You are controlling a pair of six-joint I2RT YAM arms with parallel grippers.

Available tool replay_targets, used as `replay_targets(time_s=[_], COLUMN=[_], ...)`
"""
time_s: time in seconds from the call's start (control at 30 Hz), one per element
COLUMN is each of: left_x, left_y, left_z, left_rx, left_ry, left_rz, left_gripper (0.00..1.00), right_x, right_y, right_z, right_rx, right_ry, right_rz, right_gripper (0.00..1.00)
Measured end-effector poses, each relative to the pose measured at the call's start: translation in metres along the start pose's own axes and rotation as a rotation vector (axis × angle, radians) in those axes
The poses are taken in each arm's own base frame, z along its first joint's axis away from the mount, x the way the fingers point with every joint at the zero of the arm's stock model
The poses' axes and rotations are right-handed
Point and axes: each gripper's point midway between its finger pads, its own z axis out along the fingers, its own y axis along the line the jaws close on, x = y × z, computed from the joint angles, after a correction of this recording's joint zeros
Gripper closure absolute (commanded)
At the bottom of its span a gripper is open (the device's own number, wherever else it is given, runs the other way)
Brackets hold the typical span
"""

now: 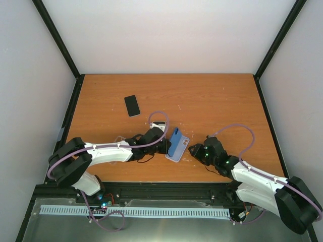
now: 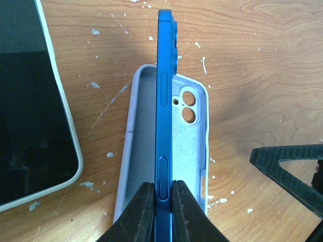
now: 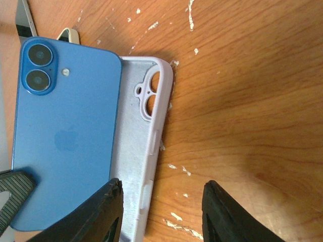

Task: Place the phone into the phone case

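The blue phone (image 2: 164,126) stands on its thin long edge over the purple case (image 2: 191,151), which lies flat near the table's (image 1: 217,101) front edge. The left claw (image 2: 162,189) pinches the phone's end tight, its arm stretched low. The right claw (image 3: 161,189) waits beside the case, partly open and holding nothing, with open wood beyond.
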Motion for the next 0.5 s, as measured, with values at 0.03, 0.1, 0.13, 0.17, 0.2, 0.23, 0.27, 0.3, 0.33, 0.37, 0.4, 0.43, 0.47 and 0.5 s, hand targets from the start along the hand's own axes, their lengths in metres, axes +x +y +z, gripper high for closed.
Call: replay_targets(time_s=[0.03,0.1,0.13,0.17,0.2,0.23,0.27,0.3,0.33,0.37,0.4,0.43,0.47,0.5], left_x=[0.0001,0.0,0.0,0.0001,0.0,-0.0001,-0.0005,-0.0003,-0.0002,-0.0004,-0.0005,-0.0004,-0.0007,-0.0004], left_y=[-0.0002,-0.0011,-0.0015,-0.0017,-0.002,-0.0026,-0.003,-0.0027,-0.0019,-0.001,-0.0003,0.0007,0.0012,0.0023], left_z=[0.0003,0.0013,0.0016,0.0021,0.0025,0.0025,0.0022,0.0021,0.0017,0.0014,0.001,0.0007,0.0004,0.0002], left_rx=[-0.004,-0.013,-0.018,-0.022,-0.026,-0.029,-0.034,-0.04,-0.049,-0.059,-0.067,-0.074,-0.081,-0.087], left_ry=[-0.003,-0.009,-0.011,-0.011,-0.013,-0.014,-0.017,-0.018,-0.018,-0.018,-0.017,-0.017,-0.018,-0.016], left_rz=[0.004,0.014,0.019,0.022,0.026,0.031,0.036,0.04,0.043,0.046,0.047,0.048,0.049,0.05], left_gripper=[1.0,1.0,1.0,1.0,1.0,1.0,1.0,1.0,1.0,1.0,1.0,1.0,1.0,1.0], right_x=[0.0002,0.0012,0.0017,0.0019,0.002,0.0021,0.0022,0.0025,0.0027,0.0029,0.0033,0.0034,0.0034,0.0035], right_y=[-0.001,-0.0029,-0.0038,-0.0042,-0.0042,-0.0044,-0.0048,-0.0053,-0.0058,-0.0062,-0.007,-0.0071,-0.0073,-0.0074], right_z=[-0.0008,-0.0016,-0.0016,-0.0016,-0.0016,-0.0016,-0.0016,-0.0016,-0.0016,-0.0017,-0.0017,-0.0017,-0.0017,-0.0017], right_rx=[0.001,0.005,0.007,0.009,0.009,0.01,0.011,0.014,0.015,0.017,0.02,0.021,0.022,0.022], right_ry=[-0.002,0.0,0.002,0.003,0.003,0.003,0.004,0.005,0.006,0.006,0.008,0.008,0.008,0.009], right_rz=[0.003,0.012,0.014,0.016,0.016,0.017,0.017,0.017,0.017,0.017,0.017,0.017,0.017,0.018], right_gripper=[0.56,0.56,0.56,0.56,0.56,0.56,0.56,0.56,0.56,0.56,0.56,0.56,0.56,0.56])
